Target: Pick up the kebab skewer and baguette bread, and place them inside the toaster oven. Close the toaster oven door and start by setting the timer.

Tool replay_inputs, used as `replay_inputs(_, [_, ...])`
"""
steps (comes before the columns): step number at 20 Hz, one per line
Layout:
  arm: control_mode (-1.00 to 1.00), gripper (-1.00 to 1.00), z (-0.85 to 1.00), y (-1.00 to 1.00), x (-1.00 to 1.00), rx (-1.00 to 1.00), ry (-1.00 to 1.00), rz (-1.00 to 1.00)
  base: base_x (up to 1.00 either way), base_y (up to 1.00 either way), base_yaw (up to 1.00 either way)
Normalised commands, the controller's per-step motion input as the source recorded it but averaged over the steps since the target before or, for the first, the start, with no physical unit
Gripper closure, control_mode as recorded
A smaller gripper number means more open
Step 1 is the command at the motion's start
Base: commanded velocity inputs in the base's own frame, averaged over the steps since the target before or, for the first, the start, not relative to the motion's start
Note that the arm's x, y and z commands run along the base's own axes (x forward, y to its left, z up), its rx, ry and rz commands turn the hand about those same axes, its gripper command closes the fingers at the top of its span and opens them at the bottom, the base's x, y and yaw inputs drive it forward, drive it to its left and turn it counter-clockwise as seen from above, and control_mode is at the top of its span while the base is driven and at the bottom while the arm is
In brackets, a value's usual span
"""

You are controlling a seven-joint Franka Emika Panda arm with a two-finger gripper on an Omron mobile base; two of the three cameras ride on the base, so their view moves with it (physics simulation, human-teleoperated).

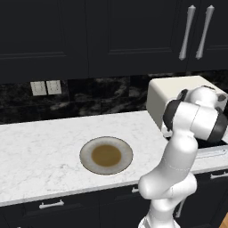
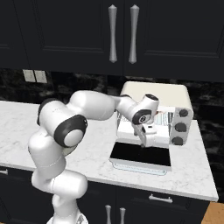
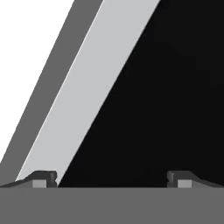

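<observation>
Our toaster oven (image 2: 155,94) sits at the counter's right, its toaster oven door (image 2: 141,156) dropped flat. Our gripper (image 2: 146,141) hangs spread and empty just above the glass. Closing looks next: get under the door's front edge and lift.

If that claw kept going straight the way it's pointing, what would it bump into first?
Most likely the dark glass of the toaster oven door, folded down flat under the open gripper; the hand view shows the door close ahead, though exact depth is unclear.
</observation>
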Motion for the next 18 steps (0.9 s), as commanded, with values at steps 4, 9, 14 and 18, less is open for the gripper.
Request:
replay_inputs(4, [-1.00,-1.00,0.11,-0.02,-0.93,0.00,0.00,-0.03,0.00,0.00,0.00])
replay_inputs(9, [-1.00,-1.00,0.17,0.00,-1.00,0.00,0.00,0.24,0.00,0.00,0.00])
replay_inputs(14, [-1.00,-1.00,0.00,0.00,-1.00,0.00,0.04,0.68,0.00,0.00,0.00])
replay_inputs(18, [-1.00,-1.00,-0.02,0.00,-0.99,-0.01,0.05,0.76,0.00,0.00,0.00])
